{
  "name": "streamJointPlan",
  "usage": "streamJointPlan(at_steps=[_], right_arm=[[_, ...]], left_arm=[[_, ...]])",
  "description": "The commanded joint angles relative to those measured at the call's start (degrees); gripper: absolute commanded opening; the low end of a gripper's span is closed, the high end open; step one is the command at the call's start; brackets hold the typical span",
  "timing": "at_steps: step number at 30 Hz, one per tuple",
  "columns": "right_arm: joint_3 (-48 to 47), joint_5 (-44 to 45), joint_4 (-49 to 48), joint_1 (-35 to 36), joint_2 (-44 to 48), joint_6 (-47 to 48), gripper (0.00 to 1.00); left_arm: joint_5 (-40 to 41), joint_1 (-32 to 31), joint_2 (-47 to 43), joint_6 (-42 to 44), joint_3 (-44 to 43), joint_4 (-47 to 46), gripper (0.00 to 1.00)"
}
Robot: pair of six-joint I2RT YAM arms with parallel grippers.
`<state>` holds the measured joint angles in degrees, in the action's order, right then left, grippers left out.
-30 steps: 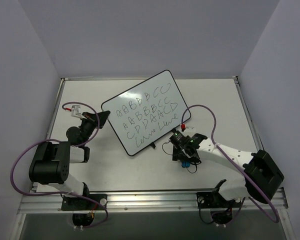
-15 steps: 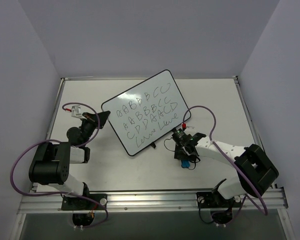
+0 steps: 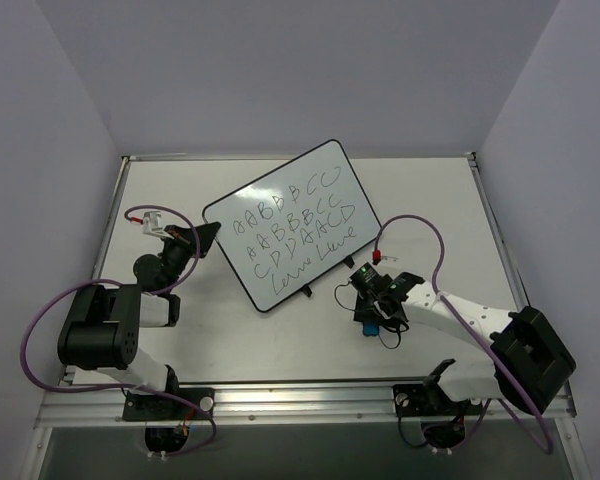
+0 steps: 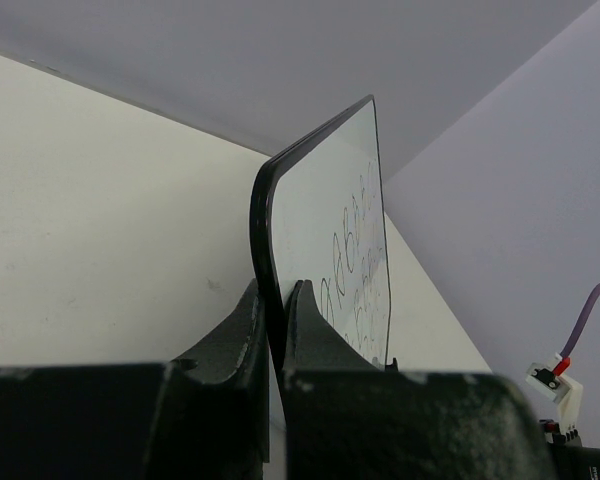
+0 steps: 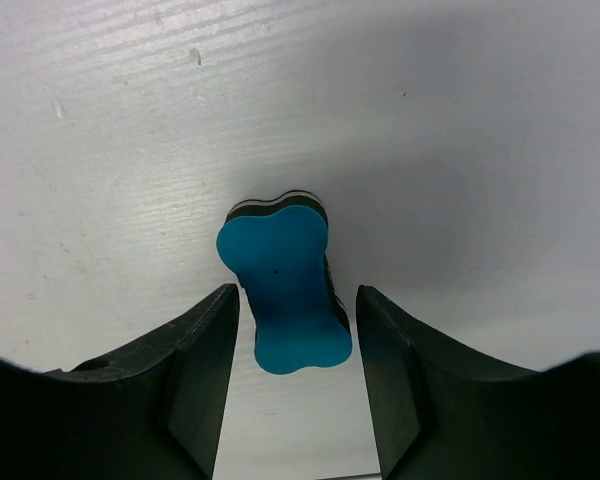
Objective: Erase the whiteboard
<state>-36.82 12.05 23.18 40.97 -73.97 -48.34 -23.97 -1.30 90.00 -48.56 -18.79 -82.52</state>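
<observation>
The whiteboard [image 3: 290, 225], white with a thin black frame and black handwriting on it, lies askew mid-table. My left gripper [image 3: 202, 238] is shut on its left corner; in the left wrist view the frame edge [image 4: 264, 250] sits pinched between the two fingers [image 4: 230, 330]. A small blue eraser [image 5: 283, 288] lies on the table. My right gripper [image 3: 368, 322] is open and low over it, one finger [image 5: 205, 350] on each side, not touching. In the top view the eraser [image 3: 368, 325] shows as a blue patch under the gripper.
Two small black clips [image 3: 306, 291] sit on the board's near long edge. A purple cable [image 3: 420, 225] loops above the right arm, another [image 3: 145, 212] by the left wrist. Walls close the table's far, left and right sides.
My right gripper has shifted slightly right and nearer, staying over the blue eraser. The left gripper and the whiteboard have not moved.
</observation>
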Motion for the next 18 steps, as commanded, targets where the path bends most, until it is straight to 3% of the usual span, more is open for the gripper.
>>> streamJointPlan(at_steps=[1, 13, 18], right_arm=[[-0.18, 2.71, 3.19, 0.34, 0.76, -1.15, 0.44], [0.08, 1.22, 1.61, 0.51, -2.49, 0.70, 0.42], [-0.10, 1.92, 1.34, 0.60, -2.75, 1.23, 0.34]], left_arm=[[0.32, -1.25, 1.67, 13.66, 0.77, 5.27, 0.02], [0.32, -1.34, 1.67, 13.93, 0.59, 5.44, 0.02], [0.50, -1.34, 1.50, 14.10, 0.77, 5.18, 0.02]])
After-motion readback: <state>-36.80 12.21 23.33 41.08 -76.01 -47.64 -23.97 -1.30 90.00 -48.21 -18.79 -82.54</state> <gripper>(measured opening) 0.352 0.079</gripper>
